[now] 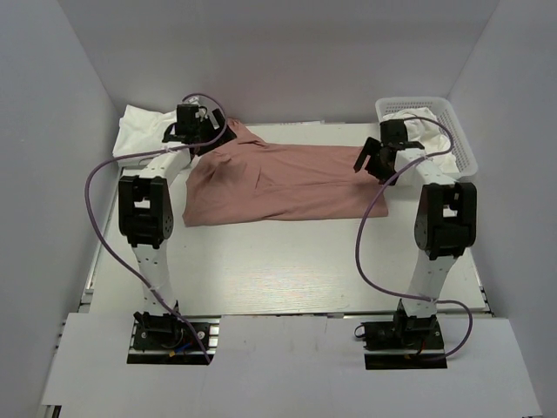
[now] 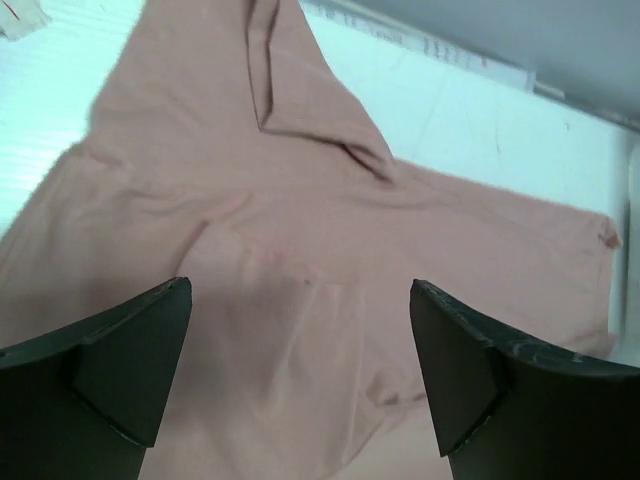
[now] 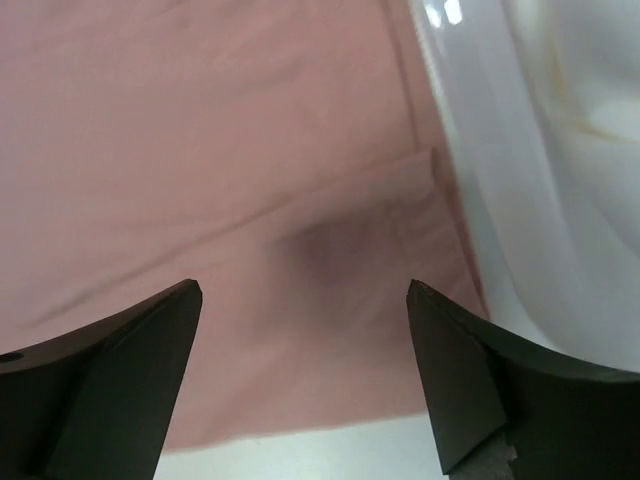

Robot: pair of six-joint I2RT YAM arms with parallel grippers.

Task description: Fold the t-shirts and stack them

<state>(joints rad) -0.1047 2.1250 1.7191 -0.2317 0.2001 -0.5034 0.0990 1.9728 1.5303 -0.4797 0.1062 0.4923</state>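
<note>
The pink t-shirt (image 1: pixel 278 183) has its far-left shoulder out of sight beneath the left gripper (image 1: pixel 198 129); the white t-shirt (image 1: pixel 139 126) at the worktop's far-left corner is half masked by it too; white cloth (image 1: pixel 435 144) in the basket (image 1: pixel 426 101) at the far-right corner sits partly behind the right gripper (image 1: pixel 372 161); through the right wrist camera a white shape (image 3: pixel 540 150) is too blurred to name; the left wrist view's top corner cuts off a white scrap (image 2: pixel 22 15).
</note>
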